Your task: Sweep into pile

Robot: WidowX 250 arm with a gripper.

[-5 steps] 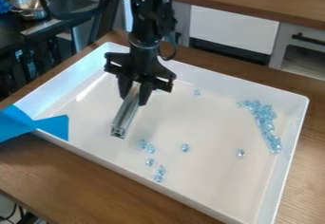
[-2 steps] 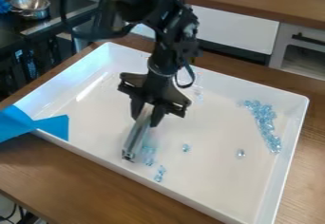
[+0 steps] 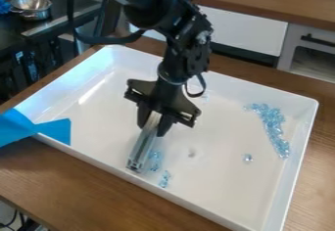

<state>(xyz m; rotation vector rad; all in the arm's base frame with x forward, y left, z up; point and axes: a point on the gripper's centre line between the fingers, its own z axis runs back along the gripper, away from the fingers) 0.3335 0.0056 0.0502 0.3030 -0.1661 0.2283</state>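
Note:
The black gripper hangs over the left-centre of the white tray, shut on a silver metal bar. The bar slants toward the tray's front wall, its far end low beside it. Just right of the bar lie a few clear blue beads, with a small group nearer the front wall. A single bead sits right of centre, and a faint one lies near the middle. Along the right side, a long curved pile of beads rests close to the wall.
Blue tape covers part of the tray's left edge. The tray stands on a brown wooden table. A metal bowl is on a dark surface at upper left, and a wooden counter runs behind.
The gripper and bar have moved toward the front and slightly right, up against the left side of the nearer beads. Those beads now lie closer together beside the bar.

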